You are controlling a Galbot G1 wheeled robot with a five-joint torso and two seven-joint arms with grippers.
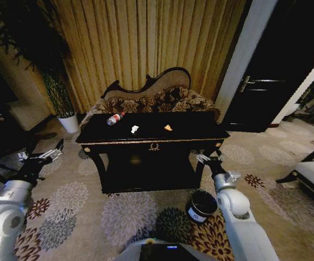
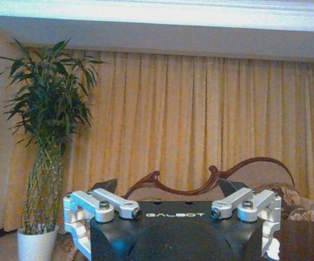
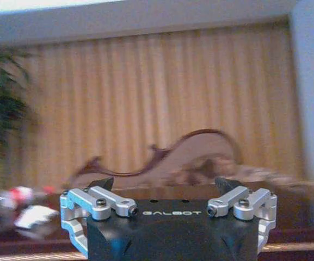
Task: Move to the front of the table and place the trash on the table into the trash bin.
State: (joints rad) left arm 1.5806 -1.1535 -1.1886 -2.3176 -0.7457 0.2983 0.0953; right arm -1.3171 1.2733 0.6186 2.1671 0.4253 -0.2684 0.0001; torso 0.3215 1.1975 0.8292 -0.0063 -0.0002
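Three pieces of trash are seen on the table, none yet removed: the plastic bottle at left, the white scrap in the middle, the orange piece beside it. The left gripper is held released, well apart from the table's left end; the right gripper is spread empty near the right front leg. The trash bin is found on the carpet by the right arm. Every pickup is judged left to do.

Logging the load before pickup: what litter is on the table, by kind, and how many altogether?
Bottle: 1
White scrap: 1
Orange piece: 1
Total: 3, all on the table.
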